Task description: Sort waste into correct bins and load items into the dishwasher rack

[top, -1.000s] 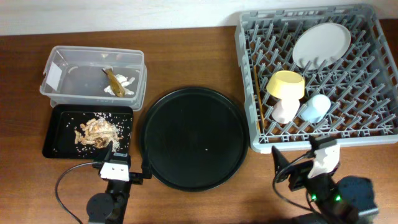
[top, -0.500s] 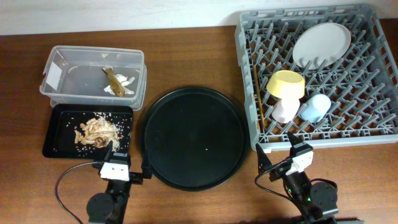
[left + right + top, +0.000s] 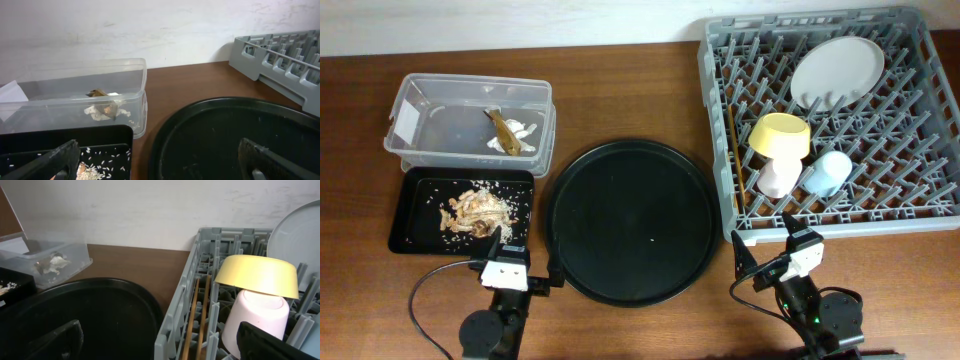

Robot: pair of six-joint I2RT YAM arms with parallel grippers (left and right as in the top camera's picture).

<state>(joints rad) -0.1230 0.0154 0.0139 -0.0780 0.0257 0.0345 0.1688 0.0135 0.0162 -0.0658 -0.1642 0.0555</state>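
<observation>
The grey dishwasher rack (image 3: 860, 232) at the right holds the pale plate (image 3: 837, 68), the upturned yellow bowl (image 3: 780, 135), the pinkish cup (image 3: 779, 176), the light blue cup (image 3: 825, 173) and wooden chopsticks (image 3: 733, 150) along its left side. The clear tub (image 3: 430, 95) holds a golden-brown wrapper (image 3: 505, 130) and white paper (image 3: 523, 132). The shallow black tray (image 3: 415, 215) holds flaky scraps (image 3: 475, 210) and crumbs. My left gripper (image 3: 523, 258) is open and empty at the tray's front right corner. My right gripper (image 3: 765, 240) is open and empty at the rack's front left corner.
A large round black tray (image 3: 630, 222) lies between the bins and the rack, and shows in both wrist views (image 3: 225, 130) (image 3: 85, 315). The right wrist view shows the bowl (image 3: 255, 272), the pink cup (image 3: 255, 315) and the chopsticks (image 3: 192, 320) close ahead. A wall runs behind the table.
My right arm moved left along the rack's front edge and turned toward its left corner, then held still. The left arm and all objects have not moved.
</observation>
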